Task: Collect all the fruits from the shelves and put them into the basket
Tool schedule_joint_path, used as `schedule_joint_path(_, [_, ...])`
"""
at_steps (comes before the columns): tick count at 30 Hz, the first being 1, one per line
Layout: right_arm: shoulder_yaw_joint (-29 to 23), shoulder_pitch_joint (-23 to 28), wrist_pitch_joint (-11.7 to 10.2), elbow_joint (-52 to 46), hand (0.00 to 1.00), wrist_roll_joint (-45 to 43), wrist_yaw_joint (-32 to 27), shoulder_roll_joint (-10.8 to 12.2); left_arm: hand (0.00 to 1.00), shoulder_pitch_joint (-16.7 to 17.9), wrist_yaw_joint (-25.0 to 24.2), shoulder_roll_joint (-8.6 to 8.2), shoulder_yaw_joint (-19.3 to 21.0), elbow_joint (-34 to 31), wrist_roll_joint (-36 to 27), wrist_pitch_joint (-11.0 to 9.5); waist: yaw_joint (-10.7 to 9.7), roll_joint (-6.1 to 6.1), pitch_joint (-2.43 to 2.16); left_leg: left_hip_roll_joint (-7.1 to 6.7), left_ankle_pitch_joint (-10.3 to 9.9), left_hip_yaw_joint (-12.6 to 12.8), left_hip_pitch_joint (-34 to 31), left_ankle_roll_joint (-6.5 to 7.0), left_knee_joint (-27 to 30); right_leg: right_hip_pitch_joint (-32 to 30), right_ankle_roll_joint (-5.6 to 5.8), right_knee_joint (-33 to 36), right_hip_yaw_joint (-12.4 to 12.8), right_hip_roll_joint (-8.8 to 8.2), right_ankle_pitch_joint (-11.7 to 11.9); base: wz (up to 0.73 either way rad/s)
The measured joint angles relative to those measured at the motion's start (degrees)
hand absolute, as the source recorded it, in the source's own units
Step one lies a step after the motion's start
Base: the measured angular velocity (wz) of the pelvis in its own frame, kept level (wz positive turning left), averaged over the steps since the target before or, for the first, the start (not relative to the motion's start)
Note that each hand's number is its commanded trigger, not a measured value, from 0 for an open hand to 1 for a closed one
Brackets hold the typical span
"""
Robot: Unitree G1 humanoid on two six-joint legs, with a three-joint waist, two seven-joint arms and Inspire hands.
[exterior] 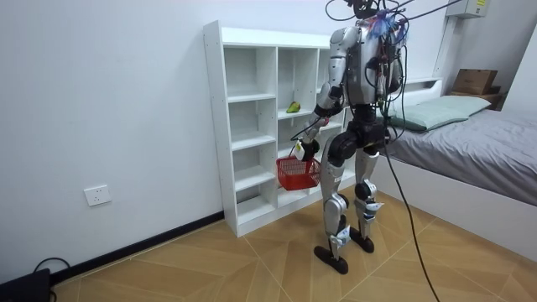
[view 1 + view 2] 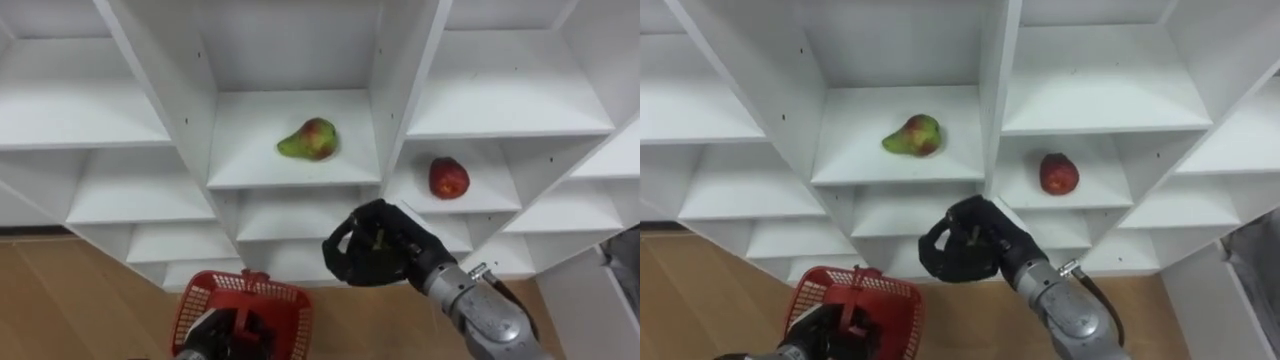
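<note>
A green-and-red pear (image 2: 308,139) lies on the middle shelf of the white closet (image 2: 190,120). A red apple (image 2: 448,177) sits one compartment to the right and a little lower. My right hand (image 2: 368,248) hangs in front of the shelves, below the pear and left of the apple, touching neither. Its fingers are curled towards the thumb with nothing in them. My left hand (image 2: 205,340) is shut on the handle of a red basket (image 2: 285,300), low down in front of the closet. In the room view I stand facing the closet (image 1: 252,126) with the basket (image 1: 297,172) at hip height.
The closet's upright dividers (image 2: 405,80) separate the compartments, and the other shelves hold nothing. Wooden floor (image 2: 80,300) lies below. A bed (image 1: 478,143) stands at the room view's right behind me.
</note>
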Motion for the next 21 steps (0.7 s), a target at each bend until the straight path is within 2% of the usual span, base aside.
schedule_joint_path(5, [-0.4,-2.1,-0.1,3.1,1.0,-0.5,-1.8,0.5,1.0,-1.1,-1.1,-0.8,-0.6,0.0,-4.0,-1.2,-0.1,0.75,0.39,0.15,0.0,-0.5,-3.9,0.0,1.7,-3.4,-0.26,0.9,-0.7,-0.14,0.2,0.04])
schedule_joint_path(9, [-0.2,-2.9,-2.4,5.1,1.0,-1.7,-3.6,0.7,1.0,-1.3,-2.2,-0.87,-2.7,-0.1,-5.8,-1.6,0.1,1.45,0.75,0.17,0.1,-0.3,-5.0,0.11,1.8,-4.8,-0.36,1.3,-0.4,-0.14,0.3,-0.03])
schedule_joint_path(11, [0.0,-4.1,-3.2,7.2,1.0,-1.7,-4.8,0.8,1.0,-1.3,-2.0,-1.13,-2.9,-1.5,-6.3,-2.1,0.2,1.52,0.75,0.18,0.2,-0.1,-5.8,0.17,2.0,-6.0,-0.37,2.0,-0.1,-0.2,0.3,-0.05])
schedule_joint_path(13, [0.3,-6.3,-4.1,9.3,1.0,-1.7,-6.8,1.5,1.0,-1.7,-2.1,-1.15,-4.8,-3.5,-8.9,-3.9,0.4,1.94,0.85,0.18,0.3,0.0,-7.7,0.32,2.8,-7.7,-0.42,2.4,0.1,-0.28,0.6,0.0])
schedule_joint_path(14, [0.3,-7.0,-4.3,10.1,1.0,-1.7,-7.2,1.8,1.0,-1.8,-2.1,-1.16,-5.1,-3.8,-9.1,-4.1,0.4,2.01,0.85,0.18,0.4,0.1,-8.1,0.36,2.9,-8.2,-0.42,2.6,0.2,-0.32,0.6,-0.04])
schedule_joint_path(15, [0.3,-8.2,-5.4,12.1,1.0,-1.7,-7.8,2.0,1.0,-1.9,-2.1,-1.17,-5.5,-4.2,-9.8,-4.7,0.3,2.06,0.86,0.14,0.5,0.2,-8.6,0.39,2.9,-8.9,-0.42,3.0,0.3,-0.4,0.6,0.0])
schedule_joint_path(18, [0.4,-9.0,-6.5,15.0,1.0,-1.7,-9.0,2.7,1.0,-1.8,-2.2,-1.35,-6.4,-6.0,-10.1,-5.0,0.3,2.28,0.89,0.15,0.6,0.2,-9.3,0.4,3.0,-9.5,-0.5,3.0,0.2,-0.39,0.7,0.0])
schedule_joint_path(21, [1.6,-9.2,-6.6,16.2,1.0,-1.5,-9.5,3.0,1.0,-1.8,-2.2,-1.5,-6.9,-7.5,-11.9,-5.1,0.5,2.31,0.89,0.15,0.7,0.1,-10.1,0.41,3.0,-10.2,-0.52,3.0,0.2,-0.39,0.8,0.0])
